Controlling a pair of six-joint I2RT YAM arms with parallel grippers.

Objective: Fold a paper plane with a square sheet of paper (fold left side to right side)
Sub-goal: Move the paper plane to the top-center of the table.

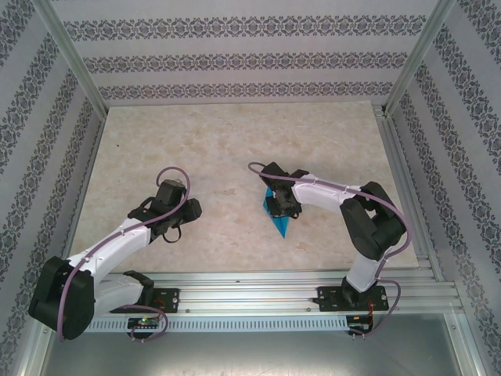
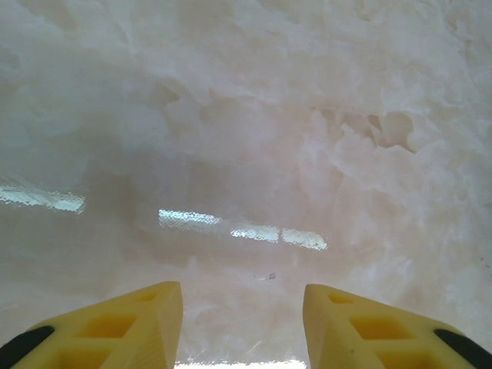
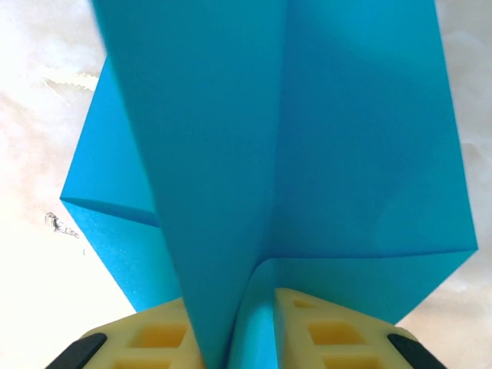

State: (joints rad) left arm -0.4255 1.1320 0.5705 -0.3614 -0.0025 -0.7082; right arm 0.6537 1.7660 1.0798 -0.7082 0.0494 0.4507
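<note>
Blue paper plane (image 1: 279, 219), already creased to a pointed dart, lies centre-right. The right gripper (image 3: 234, 304) straddles its raised fold; whether it pinches is unclear. The left gripper (image 2: 242, 290) hangs open and empty. Final folds likely remain.

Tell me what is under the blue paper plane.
The pale marbled table shows past the paper plane on both sides. The patch directly beneath is covered by paper, so nothing there can be seen. A raised fold stands between the right pincer fingers.

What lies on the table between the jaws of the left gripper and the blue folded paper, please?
Nothing: the top external view shows bare table between the jaws of the left gripper and the paper plane.
</note>
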